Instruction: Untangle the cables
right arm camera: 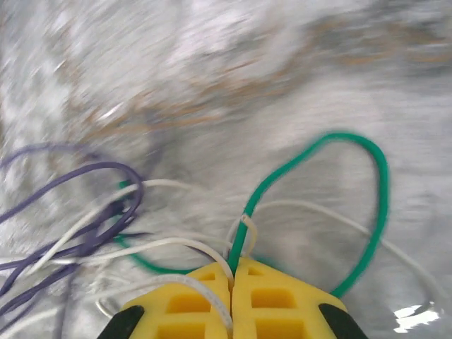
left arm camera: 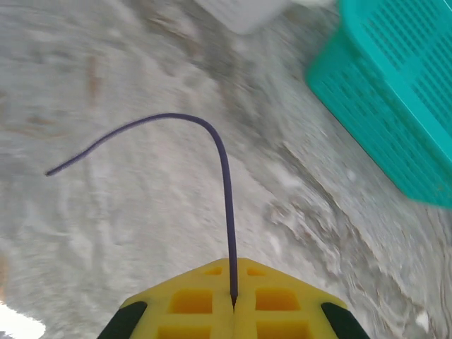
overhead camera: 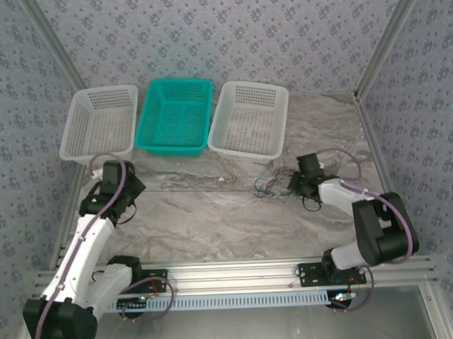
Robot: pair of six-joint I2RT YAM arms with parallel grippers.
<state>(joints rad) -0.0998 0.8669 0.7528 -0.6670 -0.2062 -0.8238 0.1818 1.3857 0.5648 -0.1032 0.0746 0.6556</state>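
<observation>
Marble-patterned table (overhead camera: 213, 214) with three baskets in a row along its far edge: a white basket (overhead camera: 75, 141) at left, a teal basket (overhead camera: 175, 82) in the middle and a second white basket (overhead camera: 218, 132) at right. The left gripper (left arm camera: 233, 300), near the left white basket, was clenched on a single purple cable (left arm camera: 224, 169), which rose from the yellow fingers (left arm camera: 191, 300) and arced leftward above the table. The right gripper (right arm camera: 232, 267) was clamped on a green cable (right arm camera: 381, 183) where it looped out of the tangle. The cables (overhead camera: 272, 184), purple, white and green, lay on the table just in front of the right white basket, touching the right gripper's tips.
</observation>
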